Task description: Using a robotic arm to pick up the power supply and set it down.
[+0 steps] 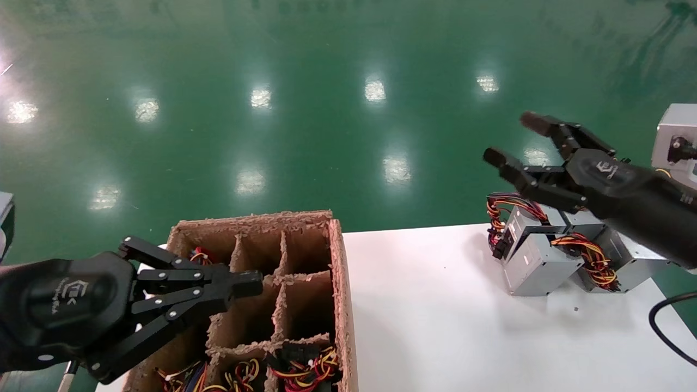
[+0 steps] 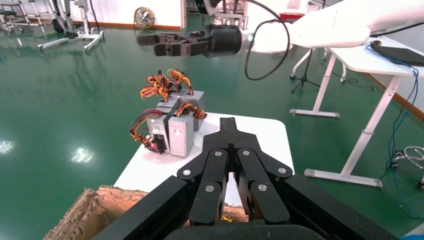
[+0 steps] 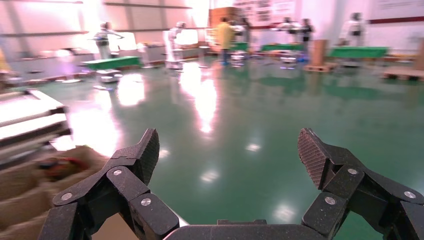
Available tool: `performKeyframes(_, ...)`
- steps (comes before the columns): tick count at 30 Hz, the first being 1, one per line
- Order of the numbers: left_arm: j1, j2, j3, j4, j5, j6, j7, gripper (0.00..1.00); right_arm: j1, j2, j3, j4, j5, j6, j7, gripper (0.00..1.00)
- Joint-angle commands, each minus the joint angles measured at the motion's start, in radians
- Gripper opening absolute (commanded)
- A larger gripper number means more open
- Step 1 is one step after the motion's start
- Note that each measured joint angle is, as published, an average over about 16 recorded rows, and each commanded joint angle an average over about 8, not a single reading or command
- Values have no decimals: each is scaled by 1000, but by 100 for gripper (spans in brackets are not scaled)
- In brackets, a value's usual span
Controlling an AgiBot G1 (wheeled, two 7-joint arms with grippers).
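Right gripper hangs spread wide, nothing in it, above the power supply cluster on the white table, not touching. The nearest unit sits just below and slightly behind the fingertips, its wire bundle directly under them. Left gripper is pinched closed and empty over the cardboard divider box. Likely heavy, rigid, slick metal; grab across the case's flat sides, not the floppy wires.

From my seat I count two grippers, left and right, one white bench, one cardboard crate, and what looks like four power supplies clustered together, hard to be sure.
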State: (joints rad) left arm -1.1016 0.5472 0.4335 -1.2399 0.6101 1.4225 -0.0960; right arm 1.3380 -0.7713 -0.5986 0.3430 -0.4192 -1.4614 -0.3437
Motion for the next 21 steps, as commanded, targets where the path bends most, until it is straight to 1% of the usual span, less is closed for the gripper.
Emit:
performKeyframes(1,0,0,0,0,0,0,0,0,-19,11,22,66,-22,-2,37,100)
performKeyframes(2,0,0,0,0,0,0,0,1,-28,17,33,98,-33,-4,55,100)
performKeyframes(3,0,0,0,0,0,0,0,12,-37,22,44,130,-43,-5,74,100)
performKeyframes(10,0,0,0,0,0,0,0,99,-101,61,122,361,-119,-13,204,100)
performKeyframes(11,0,0,0,0,0,0,0,100,-110,67,134,394,-130,-14,223,100)
performKeyframes(21,0,0,0,0,0,0,0,100,-202,123,244,721,-238,-26,407,100)
